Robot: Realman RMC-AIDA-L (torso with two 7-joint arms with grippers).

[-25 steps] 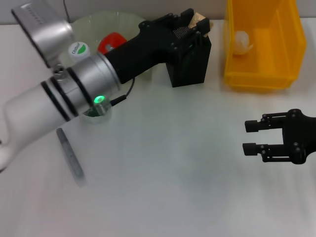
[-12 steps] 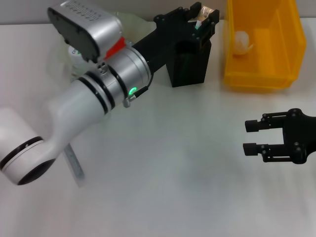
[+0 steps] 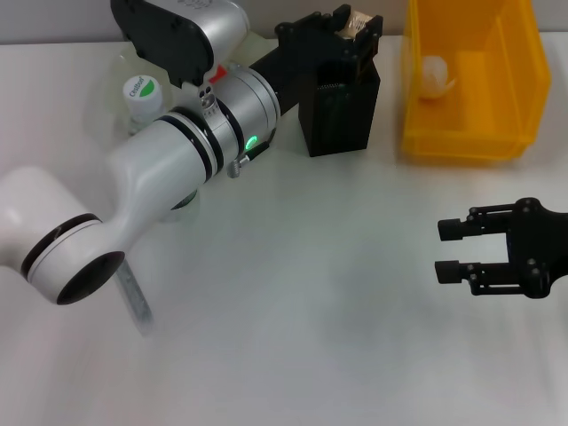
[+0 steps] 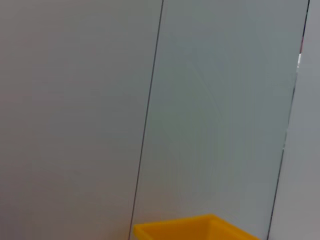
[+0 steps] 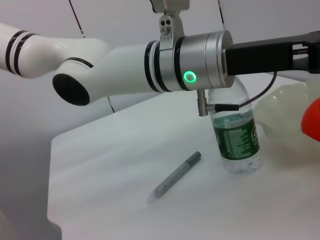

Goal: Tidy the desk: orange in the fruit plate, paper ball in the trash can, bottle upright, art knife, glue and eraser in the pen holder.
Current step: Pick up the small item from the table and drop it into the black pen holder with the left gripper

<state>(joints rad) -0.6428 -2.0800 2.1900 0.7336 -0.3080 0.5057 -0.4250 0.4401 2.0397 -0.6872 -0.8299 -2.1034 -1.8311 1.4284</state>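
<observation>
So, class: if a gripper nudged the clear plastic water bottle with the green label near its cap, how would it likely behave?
The clear plastic water bottle with the green label stands upright, tall on a narrow base, so a high push would probably tip it. It looks mostly empty, so likely light. Its round body would probably roll once down.

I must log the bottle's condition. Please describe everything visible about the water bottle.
The clear plastic water bottle with the dark green label stands upright on the white table, beside the pale translucent fruit plate. Its white cap with a green sticker is closed. The left arm crosses above it, hiding its upper part. A grey pen-like tool lies near it, apart.
</observation>
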